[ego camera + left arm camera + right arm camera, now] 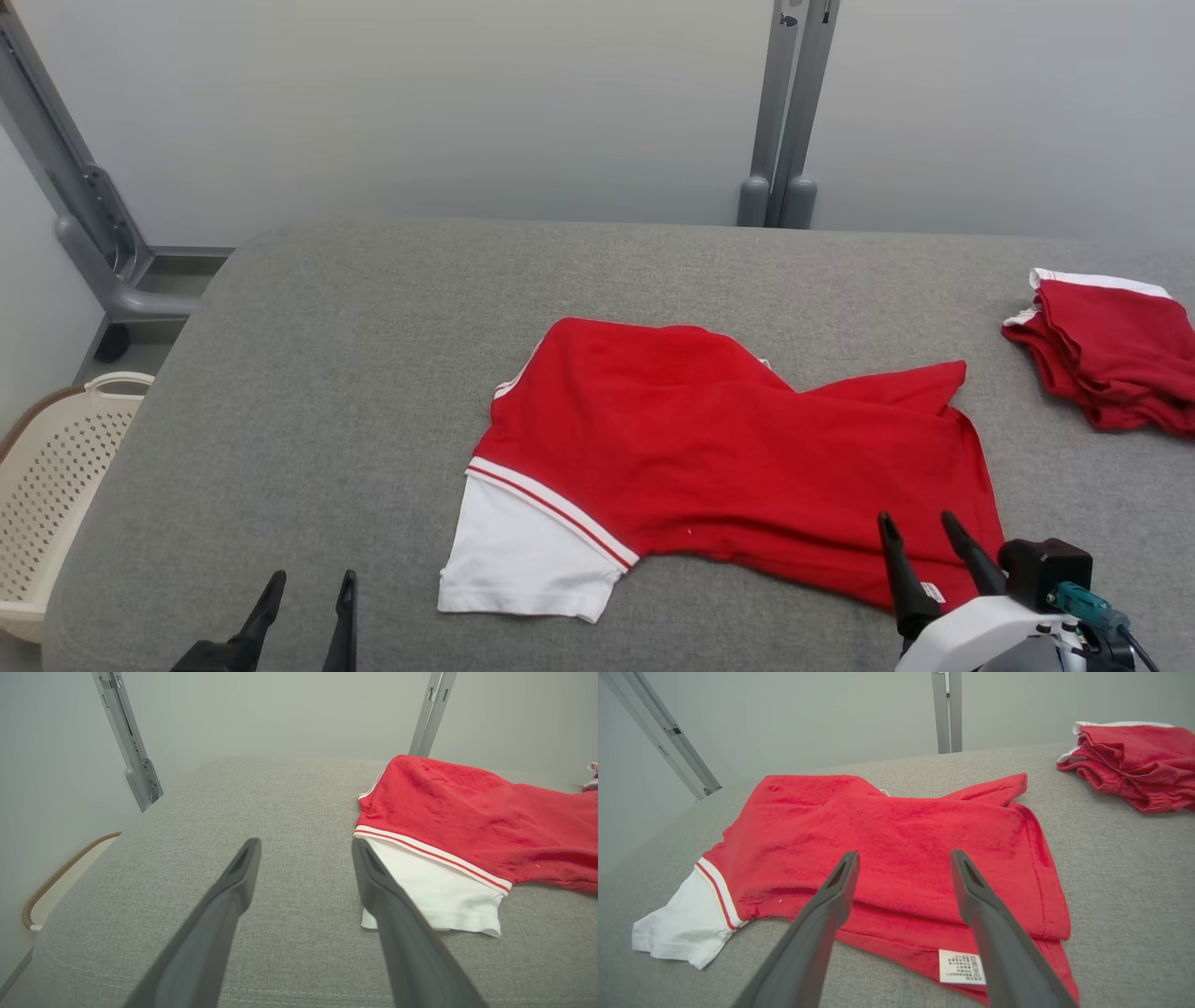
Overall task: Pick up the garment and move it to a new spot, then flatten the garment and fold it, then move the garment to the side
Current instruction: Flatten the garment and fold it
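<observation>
Text | we are finding one white label (pixel 962 967) on the red garment (pixel 901 844) | print too small, reading nothing

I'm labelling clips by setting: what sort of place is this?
Probably a laundry-folding test station: a grey padded table, a stack of folded red garments at its edge, and a perforated basket beside it.

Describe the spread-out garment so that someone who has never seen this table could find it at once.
Start at the grey padded table. Near its middle lies a red shirt, loosely spread. Unlike the folded red pile at the right edge, it lies open, white sleeve showing.
</observation>
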{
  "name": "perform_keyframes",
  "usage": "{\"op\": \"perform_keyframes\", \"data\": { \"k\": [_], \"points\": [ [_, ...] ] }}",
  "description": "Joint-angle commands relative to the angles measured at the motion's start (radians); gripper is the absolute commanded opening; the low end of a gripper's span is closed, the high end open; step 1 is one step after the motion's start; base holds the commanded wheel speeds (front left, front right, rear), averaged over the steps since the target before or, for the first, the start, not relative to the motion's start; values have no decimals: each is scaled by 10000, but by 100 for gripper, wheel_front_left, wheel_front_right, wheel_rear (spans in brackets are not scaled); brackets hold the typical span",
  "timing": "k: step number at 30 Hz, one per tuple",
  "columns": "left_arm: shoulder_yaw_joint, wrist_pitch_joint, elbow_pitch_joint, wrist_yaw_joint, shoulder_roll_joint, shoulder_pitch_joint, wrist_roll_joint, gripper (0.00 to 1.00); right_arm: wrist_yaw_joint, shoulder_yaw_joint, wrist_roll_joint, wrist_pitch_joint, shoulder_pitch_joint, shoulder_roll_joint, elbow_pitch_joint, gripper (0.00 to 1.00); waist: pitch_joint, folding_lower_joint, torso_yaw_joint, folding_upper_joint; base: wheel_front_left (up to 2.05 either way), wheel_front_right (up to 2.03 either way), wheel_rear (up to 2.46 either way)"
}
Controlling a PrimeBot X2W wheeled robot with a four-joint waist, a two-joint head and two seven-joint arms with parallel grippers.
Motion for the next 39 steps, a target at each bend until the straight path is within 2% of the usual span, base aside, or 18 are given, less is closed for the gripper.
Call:
{"op": "perform_keyframes", "data": {
  "k": [1,18,31,39],
  "points": [
    [-29,54,-59,32,64,119,-32,100,-9,-32,38,-46,58,-33,-3,100,22,0,-24,0,0,0,0],
    [-387,699,-131,62,48,-171,-234,100,-9,-224,-27,477,-70,-35,-283,100,315,0,-170,0,0,0,0],
    [-1375,2748,952,-124,227,-1366,-851,100,-10,-1296,-1293,3360,-29,-214,-1896,100,1328,0,-477,0,0,0,0],
    [-1726,3111,1585,-145,235,-2009,-1233,100,-9,-1475,-1509,3783,60,-254,-2068,100,1782,0,-657,0,0,0,0]
  ]
}}
